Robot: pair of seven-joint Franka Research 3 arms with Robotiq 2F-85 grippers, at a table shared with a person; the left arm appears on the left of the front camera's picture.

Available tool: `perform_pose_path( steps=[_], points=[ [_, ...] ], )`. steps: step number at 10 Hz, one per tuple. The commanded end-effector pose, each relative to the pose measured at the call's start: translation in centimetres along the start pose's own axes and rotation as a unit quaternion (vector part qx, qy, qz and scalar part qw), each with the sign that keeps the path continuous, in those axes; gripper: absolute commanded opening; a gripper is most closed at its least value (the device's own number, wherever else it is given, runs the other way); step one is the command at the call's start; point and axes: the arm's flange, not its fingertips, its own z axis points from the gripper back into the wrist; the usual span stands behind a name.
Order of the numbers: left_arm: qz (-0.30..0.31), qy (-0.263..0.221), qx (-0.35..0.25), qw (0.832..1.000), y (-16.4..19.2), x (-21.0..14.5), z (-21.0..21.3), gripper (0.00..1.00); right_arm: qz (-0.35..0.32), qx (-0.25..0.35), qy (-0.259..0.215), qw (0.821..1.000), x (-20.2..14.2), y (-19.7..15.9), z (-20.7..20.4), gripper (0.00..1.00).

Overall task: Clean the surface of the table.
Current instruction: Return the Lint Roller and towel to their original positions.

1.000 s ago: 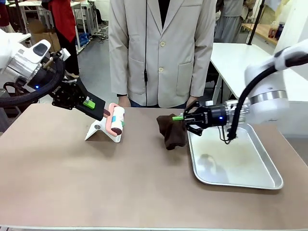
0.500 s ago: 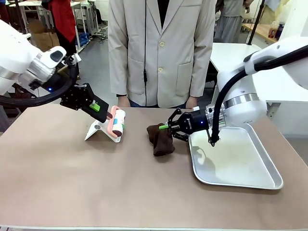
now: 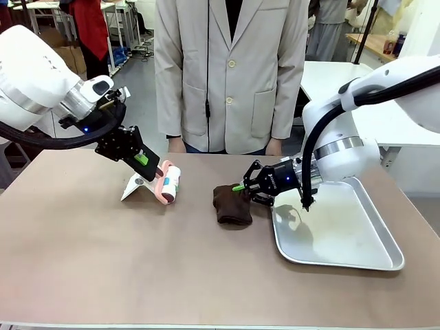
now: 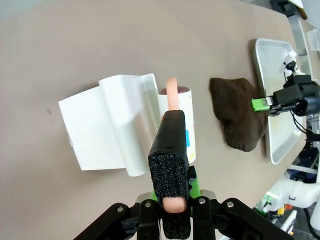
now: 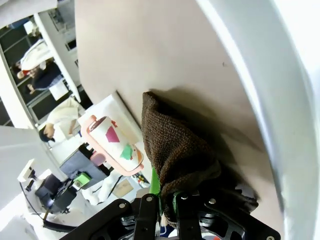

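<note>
Two grippers work over the table (image 3: pixel 103 254), which fills the near half of the front view. The left gripper (image 3: pixel 157 172), at ten o'clock from the table's middle, is clamped on the pink handle of a lint roller (image 3: pixel 169 183) above its white stand (image 3: pixel 141 187). The right gripper (image 3: pixel 240 187) pinches a brown cloth (image 3: pixel 232 205) lying at centre, with a metal tray (image 3: pixel 344 237) at three o'clock.

The left gripper (image 3: pixel 152 165) is clamped tight, its arm reaching down from high on the left. The right gripper (image 3: pixel 242 187) is pinched closed, its wrist tilted downward, pointing left.
</note>
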Motion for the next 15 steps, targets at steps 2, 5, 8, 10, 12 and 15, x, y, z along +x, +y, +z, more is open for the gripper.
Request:
perform_pose_path(
  steps=[2,5,8,10,12,15],
  points=[
    [0.034,-0.009,0.015,0.999,-0.7,1.2,0.0,0.22,-0.007,-0.026,0.0,1.0,-0.2,0.5,-0.8,0.11],
    [0.043,0.004,0.029,0.999,-0.4,1.4,-0.3,0.22,-0.005,-0.029,0.007,1.0,-0.3,0.4,-0.8,0.11],
    [0.062,0.007,0.037,0.997,0.3,1.8,-1.0,0.22,-0.004,-0.027,0.014,1.0,-0.2,0.3,-1.1,0.11],
    [0.08,-0.007,0.055,0.995,0.7,2.0,-1.3,0.22,0.002,-0.028,0.018,0.999,-0.3,0.2,-1.3,0.11],
    [0.083,-0.004,0.059,0.995,1.1,2.2,-1.7,0.22,0.003,-0.03,0.02,0.999,-0.2,0.2,-1.4,0.11],
    [0.091,0.002,0.056,0.994,1.4,2.3,-1.8,0.73,0.009,-0.023,0.025,0.999,-0.2,0.1,-1.5,0.65]
  ],
)
